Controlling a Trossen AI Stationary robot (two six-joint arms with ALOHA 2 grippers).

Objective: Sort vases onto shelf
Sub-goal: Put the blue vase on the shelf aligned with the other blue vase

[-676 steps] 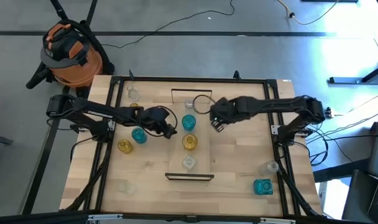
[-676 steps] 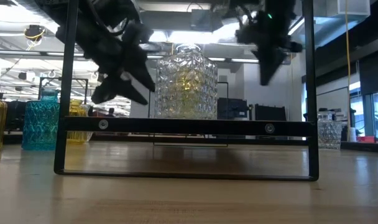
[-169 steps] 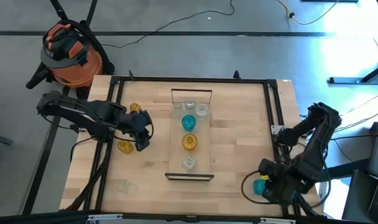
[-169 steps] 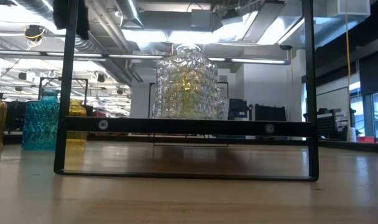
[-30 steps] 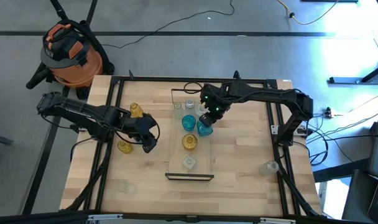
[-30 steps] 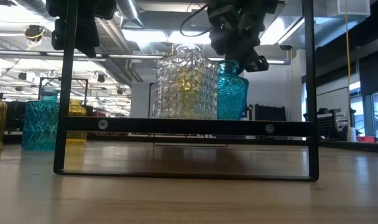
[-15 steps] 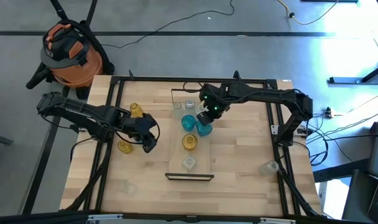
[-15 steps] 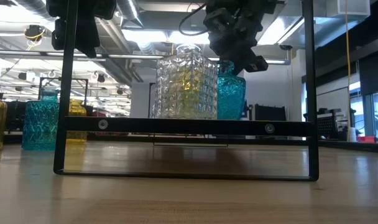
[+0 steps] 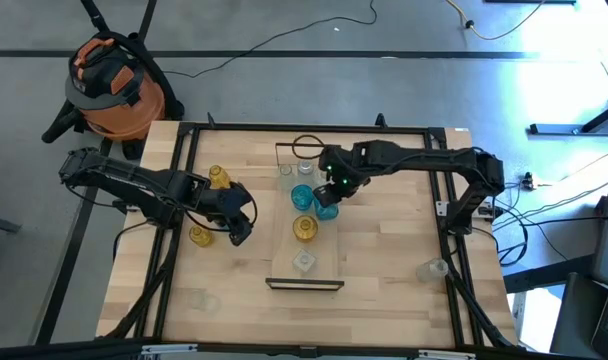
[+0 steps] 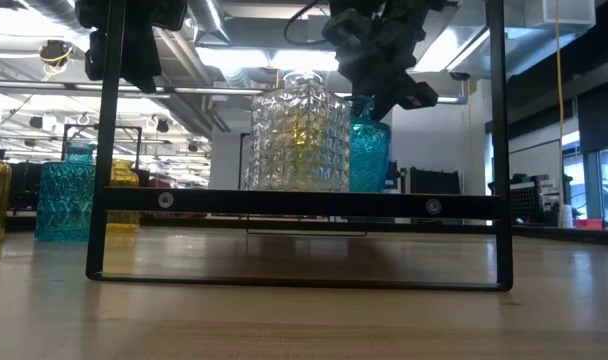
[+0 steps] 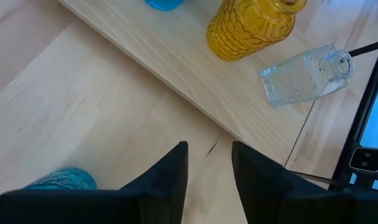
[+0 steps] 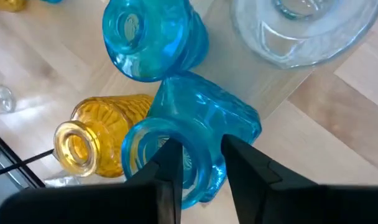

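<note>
Shelf (image 9: 327,262) runs near to far down the table's middle, carrying a row of vases: clear, amber, teal and more clear at the far end. The right gripper (image 9: 333,190) hangs over the shelf's right edge, directly above a square teal vase (image 9: 327,208) standing there upright beside the round teal vase (image 9: 303,197); its fingers (image 12: 245,163) straddle the rim, parted and not pinching. The left gripper (image 9: 238,227) waits left of the shelf, fingers apart and empty.
</note>
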